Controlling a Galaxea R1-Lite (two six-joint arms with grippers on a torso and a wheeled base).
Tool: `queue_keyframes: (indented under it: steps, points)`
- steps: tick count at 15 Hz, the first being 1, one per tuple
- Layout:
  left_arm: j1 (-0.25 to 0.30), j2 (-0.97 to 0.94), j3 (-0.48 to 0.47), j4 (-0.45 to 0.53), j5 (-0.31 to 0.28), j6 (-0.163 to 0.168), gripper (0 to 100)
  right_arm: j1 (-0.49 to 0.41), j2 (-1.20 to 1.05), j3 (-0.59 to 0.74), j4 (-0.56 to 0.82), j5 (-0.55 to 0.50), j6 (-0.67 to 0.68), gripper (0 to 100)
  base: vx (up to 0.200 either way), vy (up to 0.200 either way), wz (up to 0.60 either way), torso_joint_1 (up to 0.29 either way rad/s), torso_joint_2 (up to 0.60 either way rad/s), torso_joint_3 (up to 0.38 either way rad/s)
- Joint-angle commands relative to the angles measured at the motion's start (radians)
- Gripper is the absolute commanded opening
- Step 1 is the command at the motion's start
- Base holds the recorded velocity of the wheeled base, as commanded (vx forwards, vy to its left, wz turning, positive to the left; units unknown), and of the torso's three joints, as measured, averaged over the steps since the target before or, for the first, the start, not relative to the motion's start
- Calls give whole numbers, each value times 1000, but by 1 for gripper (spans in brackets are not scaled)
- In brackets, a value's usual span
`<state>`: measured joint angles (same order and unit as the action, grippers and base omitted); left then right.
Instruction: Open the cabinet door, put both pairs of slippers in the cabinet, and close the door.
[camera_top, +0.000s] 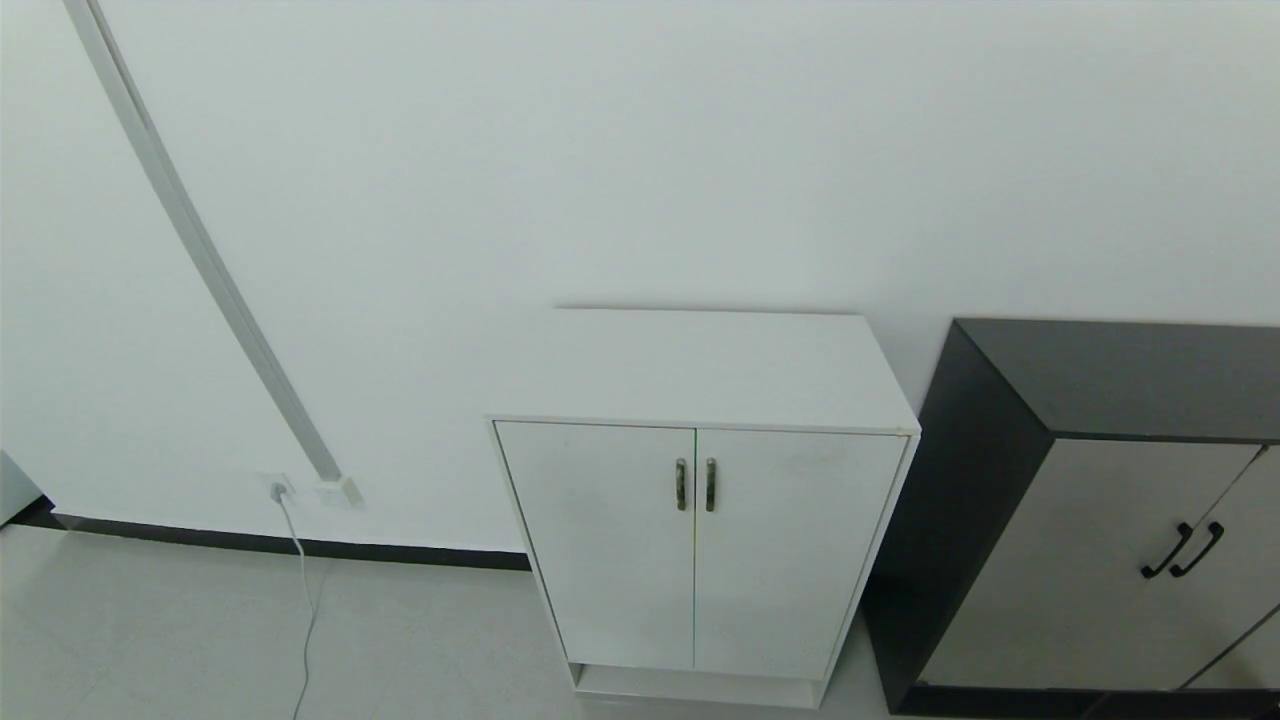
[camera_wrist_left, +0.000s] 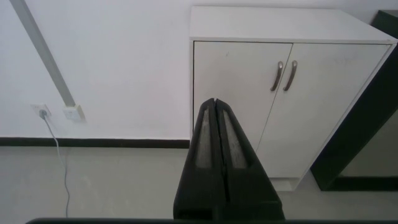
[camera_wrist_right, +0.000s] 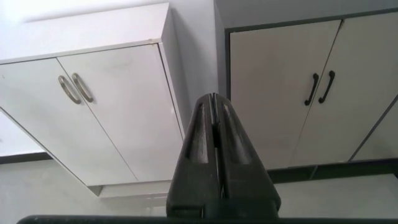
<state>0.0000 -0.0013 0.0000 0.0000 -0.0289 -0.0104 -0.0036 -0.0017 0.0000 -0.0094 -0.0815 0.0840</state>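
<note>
White wall (camera_top: 600, 150) and grey tiled floor (camera_top: 200, 630) form the background. Against the wall stands the white two-door wooden cabinet (camera_top: 600, 550), both doors closed, its two metal bar handles (camera_top: 681, 484) side by side at the centre seam. Just right of it stands a black cabinet with grey doors (camera_top: 980, 470). My left gripper (camera_wrist_left: 214, 109) and my right gripper (camera_wrist_right: 213, 102) are both clenched on nothing, facing the cabinets, well apart from them
</note>
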Motion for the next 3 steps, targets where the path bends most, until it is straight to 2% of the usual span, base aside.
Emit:
queue_keyframes:
  steps: [1, 3]
  points:
    - [0, 1, 0, 0, 0, 0, 0, -1, 3, 0, 0, 0, 0, 0, 0, 0, 0, 0, 0, 0]
    - [0, 1, 0, 0, 0, 0, 0, 1, 3, 0, 0, 0, 0, 0, 0, 0, 0, 0, 0, 0]
